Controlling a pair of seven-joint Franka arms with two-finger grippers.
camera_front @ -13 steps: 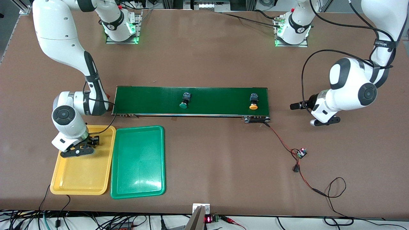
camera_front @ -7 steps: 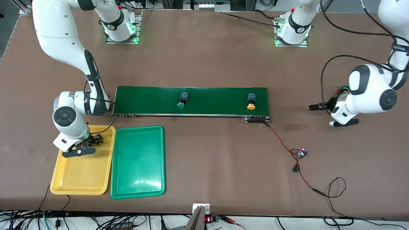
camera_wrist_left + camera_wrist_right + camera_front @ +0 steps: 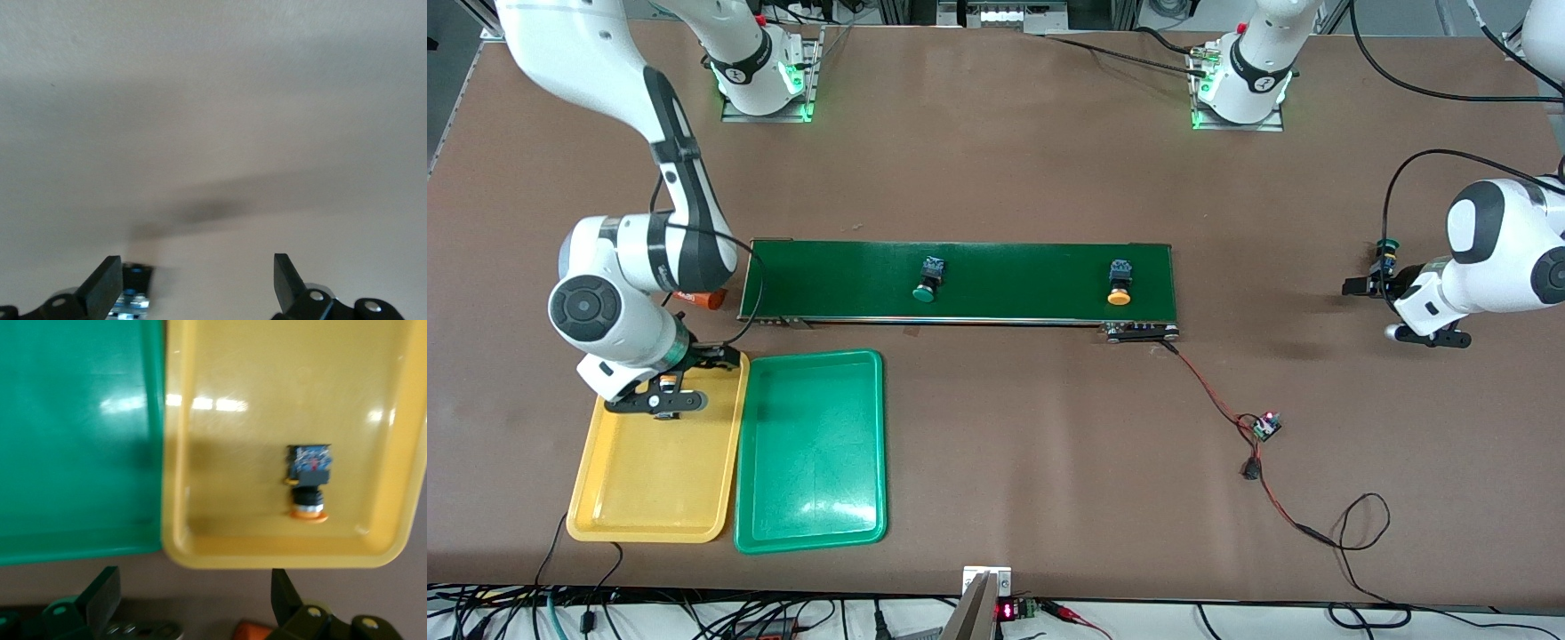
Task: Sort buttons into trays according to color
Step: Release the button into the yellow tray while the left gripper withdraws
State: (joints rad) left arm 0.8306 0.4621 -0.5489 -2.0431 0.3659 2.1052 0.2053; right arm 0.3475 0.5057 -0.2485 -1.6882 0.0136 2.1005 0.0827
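On the dark-green belt lie a green-capped button and a yellow-orange-capped button. Another yellow-orange-capped button lies in the yellow tray, which sits beside the green tray. My right gripper hangs open and empty over the yellow tray's end nearest the belt; its own view shows the button in that tray. The green tray holds nothing. At the left arm's end, my left gripper is open beside a green-capped button. That button lies on the table, below the left gripper's fingers.
An orange cylinder lies at the belt's end, by the right arm. A small circuit board with red and black wires trails from the belt's other end toward the front edge. Both arm bases stand along the table's back.
My right gripper opened, rose and drew toward the belt, leaving the button in the yellow tray. My left arm swung out to its end of the table. The belt's buttons drifted toward the right arm's end.
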